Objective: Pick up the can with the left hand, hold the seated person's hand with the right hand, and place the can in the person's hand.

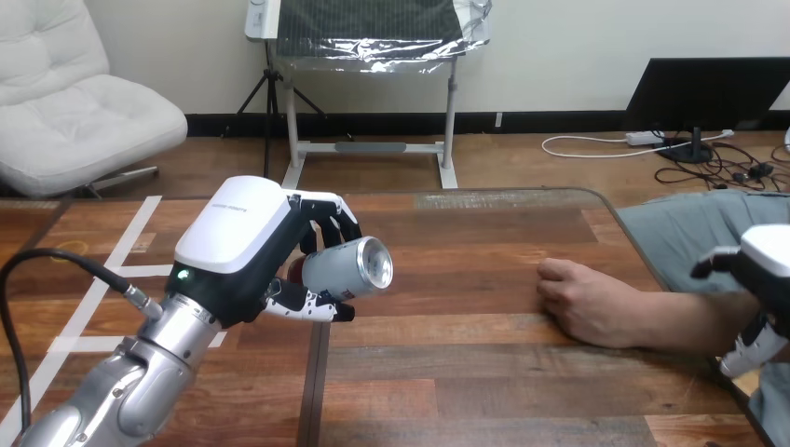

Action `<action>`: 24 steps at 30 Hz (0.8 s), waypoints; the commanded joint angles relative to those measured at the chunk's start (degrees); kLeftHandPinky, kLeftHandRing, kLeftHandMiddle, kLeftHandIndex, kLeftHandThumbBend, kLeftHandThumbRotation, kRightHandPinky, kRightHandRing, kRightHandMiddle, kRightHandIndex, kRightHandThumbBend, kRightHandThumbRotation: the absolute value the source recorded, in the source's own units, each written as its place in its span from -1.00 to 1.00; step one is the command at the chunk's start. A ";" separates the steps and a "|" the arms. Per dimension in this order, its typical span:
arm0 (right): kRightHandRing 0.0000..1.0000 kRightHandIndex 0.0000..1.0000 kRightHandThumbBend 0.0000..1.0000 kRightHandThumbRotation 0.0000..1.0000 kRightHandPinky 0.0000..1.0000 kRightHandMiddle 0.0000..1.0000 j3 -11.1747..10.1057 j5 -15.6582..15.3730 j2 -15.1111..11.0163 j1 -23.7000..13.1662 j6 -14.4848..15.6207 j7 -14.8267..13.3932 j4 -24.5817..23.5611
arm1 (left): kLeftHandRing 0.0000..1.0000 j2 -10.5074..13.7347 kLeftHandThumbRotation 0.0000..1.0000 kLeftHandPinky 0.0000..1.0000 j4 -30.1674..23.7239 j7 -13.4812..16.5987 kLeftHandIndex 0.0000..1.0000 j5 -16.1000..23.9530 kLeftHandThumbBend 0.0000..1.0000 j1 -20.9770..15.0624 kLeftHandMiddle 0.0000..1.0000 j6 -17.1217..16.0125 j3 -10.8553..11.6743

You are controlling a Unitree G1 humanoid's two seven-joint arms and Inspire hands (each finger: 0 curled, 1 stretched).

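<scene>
Left hand (244, 244) clenched round silver can (347, 268), clear of surface (484, 372). Right hand (759, 279) at person's forearm (685, 321), open. Person's hand (582, 300) rests far right; handover left.

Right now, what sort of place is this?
Likely a robot test bench: a wooden table marked with white tape, the left hand gripping a can, and a person's hand resting on the table.
</scene>
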 commanded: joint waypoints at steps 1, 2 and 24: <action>0.81 0.68 0.62 -0.85 0.69 0.79 2.45 -1.81 -2.09 -7.16 -0.81 -0.29 3.14 | -0.17 -0.57 -1.00 -0.27 -1.87 0.69 0.00 -0.52 0.33 -5.20 -0.04 -0.03 1.55; 0.81 0.68 0.62 -0.84 0.70 0.79 2.84 -2.05 -2.15 -7.60 -1.00 -0.35 3.80 | -0.17 -0.57 -1.00 -0.27 -1.86 0.70 0.00 -0.50 0.33 -5.22 -0.04 -0.05 1.54; 0.85 0.72 0.52 -0.72 0.75 0.82 9.75 -5.33 -0.86 -16.12 -1.29 -0.35 15.13 | -0.19 -0.34 -1.00 -0.28 -2.23 0.60 0.00 -0.72 0.34 -4.84 -0.05 -0.19 1.75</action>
